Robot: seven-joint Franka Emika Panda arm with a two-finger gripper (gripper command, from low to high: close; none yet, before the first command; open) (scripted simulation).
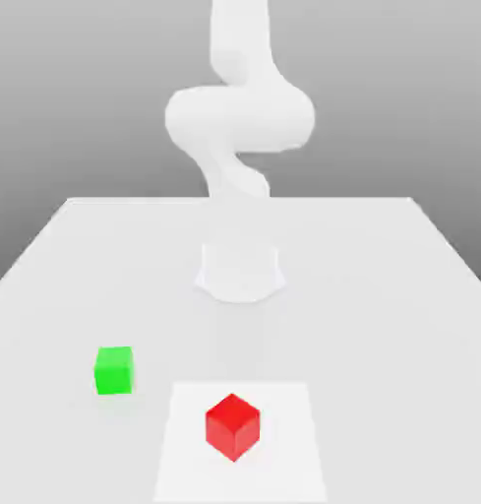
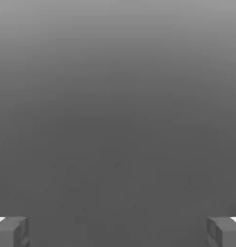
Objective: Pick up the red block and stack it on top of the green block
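From my remote station, I read the end effector as released: in the hand view, the two fingers of the gripper (image 2: 118,232) stand wide apart, with nothing held between them. Behind them I see a plain grey background that grades from dark to lighter.

In the exterior view, I locate the smooth, matte, bright red cube (image 1: 233,427) at the near side of the scene, close to the middle. It rests on a flat, white, four-sided panel (image 1: 288,458), which lies on the pale, smooth table (image 1: 382,325). The cube is turned so that one upright edge points toward the exterior camera; its top and two side faces are visible.

The smooth, matte, bright green cube (image 1: 113,371) is located toward the exterior view's left, directly on the table and off the panel. It sits somewhat farther from the camera than the red cube, and well apart from it. Its front face is set nearly square to the camera. The cubes are not stacked.

The white, rounded, jointed robot arm (image 1: 239,118) rises from its base (image 1: 240,274), located beyond both cubes near the middle of the table. Its upper part runs out at the top of the exterior view.
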